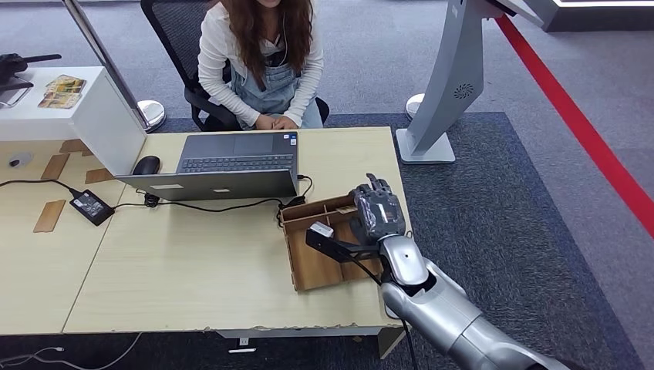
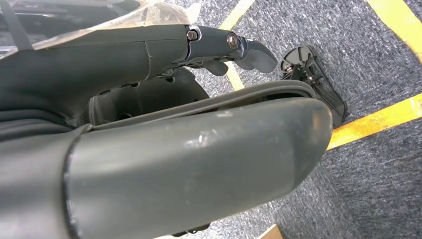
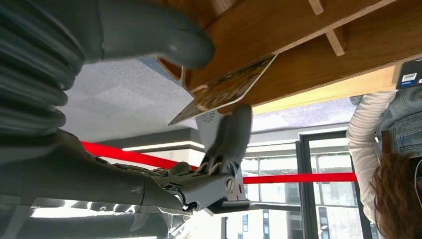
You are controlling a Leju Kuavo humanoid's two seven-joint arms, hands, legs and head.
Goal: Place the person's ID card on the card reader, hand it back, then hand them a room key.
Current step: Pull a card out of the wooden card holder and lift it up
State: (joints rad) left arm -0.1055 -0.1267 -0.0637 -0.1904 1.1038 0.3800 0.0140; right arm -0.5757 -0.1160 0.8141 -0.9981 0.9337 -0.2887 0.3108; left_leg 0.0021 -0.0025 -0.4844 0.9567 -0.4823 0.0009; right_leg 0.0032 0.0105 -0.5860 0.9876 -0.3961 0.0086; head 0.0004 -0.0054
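My right hand (image 1: 376, 210) hangs over the far right corner of an open wooden box (image 1: 316, 266) on the table's right side. In the right wrist view a printed card (image 3: 224, 89) sticks out over the wooden box's (image 3: 308, 45) edge, pinched between the thumb (image 3: 164, 35) and a dark finger (image 3: 234, 129). The person (image 1: 262, 62) sits across the table with both hands (image 1: 275, 122) together at its far edge. My left hand (image 2: 199, 164) hangs by my side above grey carpet, holding nothing, fingers loosely extended.
An open laptop (image 1: 224, 166) and a mouse (image 1: 146, 164) lie before the person, with a black power brick (image 1: 91, 206) and its cables to the left. A white stand (image 1: 77, 116) bears a stack of cards (image 1: 63, 91). A kiosk base (image 1: 426, 146) stands right of the table (image 1: 193, 270).
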